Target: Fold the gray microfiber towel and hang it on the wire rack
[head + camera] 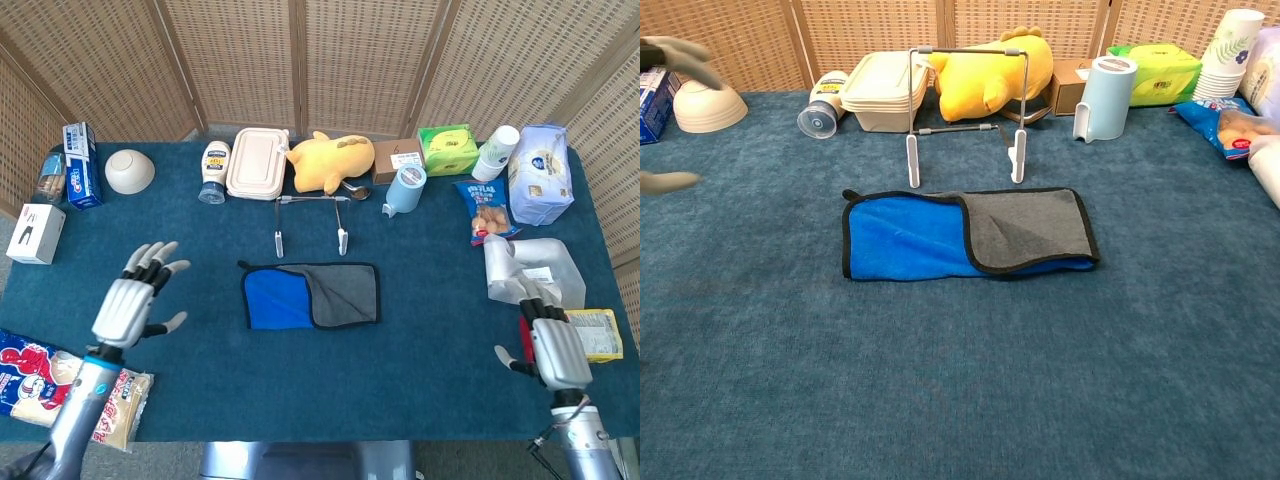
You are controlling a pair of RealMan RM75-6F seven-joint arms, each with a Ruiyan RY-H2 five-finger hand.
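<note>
No legible text — package print too small, blurred.

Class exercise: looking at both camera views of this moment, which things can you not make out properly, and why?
- Left hand: chest view's left edge cuts it, only blurred fingertips show.
- Right hand: outside the chest view.
- Towel: the fold hides its underside.
- Mayonnaise bottle: label too small, head view.

Table (420, 350) w/ dark teal cloth. On it: folded towel (311, 295) (blue/gray sides showing) at center, wire rack (309, 222) just behind, lidded container (256, 163), yellow plush (330, 162), bowl (129, 171), snack bags along rt edge.
</note>
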